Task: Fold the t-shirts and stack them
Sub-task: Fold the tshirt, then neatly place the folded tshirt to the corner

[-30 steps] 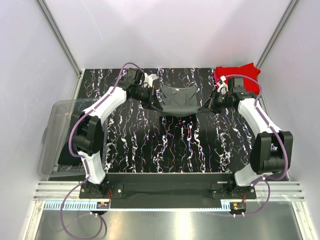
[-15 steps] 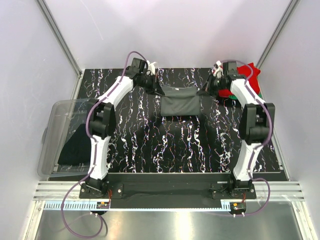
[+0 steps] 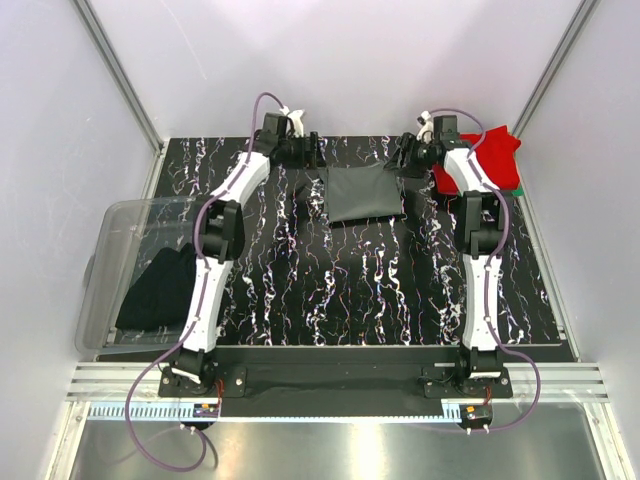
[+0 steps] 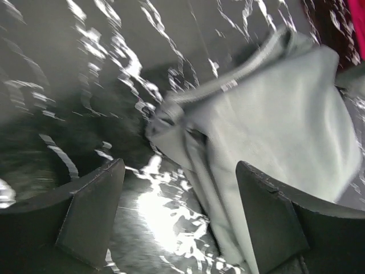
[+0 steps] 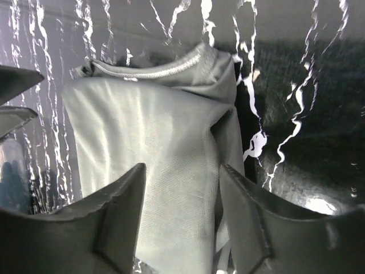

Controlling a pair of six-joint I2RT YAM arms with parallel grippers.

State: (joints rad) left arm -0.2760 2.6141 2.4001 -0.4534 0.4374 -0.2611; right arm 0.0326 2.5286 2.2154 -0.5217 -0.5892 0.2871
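1. A second ago both hands held the grey shirt up by its corners. Now it lies folded flat at the table's 12 o'clock, so this fold looks finished.
2. The left hand gapes wide and empty just off the shirt's 10 o'clock corner.
3. The right hand does likewise at 1 o'clock.
4. The red shirt waits at 2 o'clock, probably where the stack goes.
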